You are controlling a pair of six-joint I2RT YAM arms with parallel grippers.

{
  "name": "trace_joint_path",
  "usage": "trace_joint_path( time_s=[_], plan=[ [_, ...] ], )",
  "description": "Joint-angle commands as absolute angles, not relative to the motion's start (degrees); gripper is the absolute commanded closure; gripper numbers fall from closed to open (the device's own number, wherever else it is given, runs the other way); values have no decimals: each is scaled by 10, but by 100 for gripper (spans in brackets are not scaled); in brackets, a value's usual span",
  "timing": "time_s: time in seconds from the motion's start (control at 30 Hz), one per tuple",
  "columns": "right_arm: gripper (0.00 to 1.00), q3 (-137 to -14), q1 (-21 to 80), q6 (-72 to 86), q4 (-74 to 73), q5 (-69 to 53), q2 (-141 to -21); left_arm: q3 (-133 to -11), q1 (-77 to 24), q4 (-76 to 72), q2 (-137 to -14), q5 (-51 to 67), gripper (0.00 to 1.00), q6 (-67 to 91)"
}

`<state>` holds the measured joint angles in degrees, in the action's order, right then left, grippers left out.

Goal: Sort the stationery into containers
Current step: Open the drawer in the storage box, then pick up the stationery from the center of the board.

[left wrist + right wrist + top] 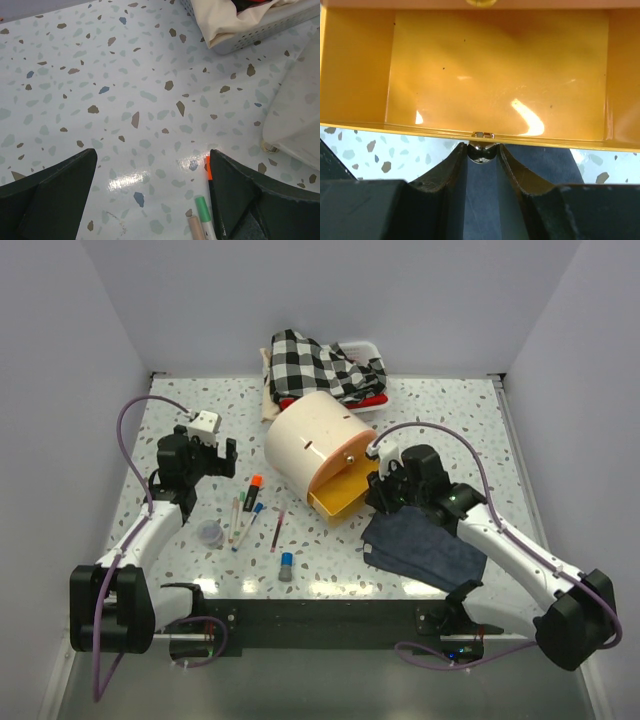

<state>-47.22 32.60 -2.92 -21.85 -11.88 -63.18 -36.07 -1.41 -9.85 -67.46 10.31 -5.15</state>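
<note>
The cream drum cabinet (318, 445) lies at table centre with one yellow drawer (343, 492) pulled out and empty (495, 75). My right gripper (482, 150) is shut on the drawer's brass knob (482, 152); it shows at the drawer front in the top view (382, 487). My left gripper (205, 455) is open and empty above the table, just behind the stationery. The orange-capped marker (254, 490) (209, 170), green-tipped (202, 207) and beige (194, 226) pens, a dark red pencil (277, 531), a blue-capped tube (286, 565) and a clear round pot (210, 533) lie left of the drawer.
A white tray (365, 348) with checked fabric (315, 365) stands behind the cabinet; its corner shows in the left wrist view (250, 35). A dark blue cloth (425, 550) lies under my right arm. Grey walls enclose the table.
</note>
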Motion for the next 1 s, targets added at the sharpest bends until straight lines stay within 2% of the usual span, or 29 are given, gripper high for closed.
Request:
trace_joint_path(
  time_s=[0.0, 0.43, 0.5, 0.57, 0.6, 0.8, 0.97],
  plan=[
    [80, -463, 325, -61, -249, -113, -601, -360, -11, -122, -664, 113, 0, -54],
    [80, -446, 324, -76, -268, -113, -566, -366, -10, -99, -659, 118, 0, -62],
    [73, -440, 324, -74, -258, -115, -565, -367, -11, -89, -658, 122, 0, -62],
    [59, -441, 325, -74, -257, -115, -567, -376, -11, -53, -658, 120, 0, -62],
    [56, -448, 325, -76, -261, -113, -566, -381, -11, -37, -656, 115, 0, -64],
    [44, -473, 325, -111, -335, -119, -540, -418, -13, 60, -637, 78, 0, -88],
    [41, -502, 324, -133, -395, -93, -508, -435, -13, 77, -627, 66, 0, -93]
  ],
)
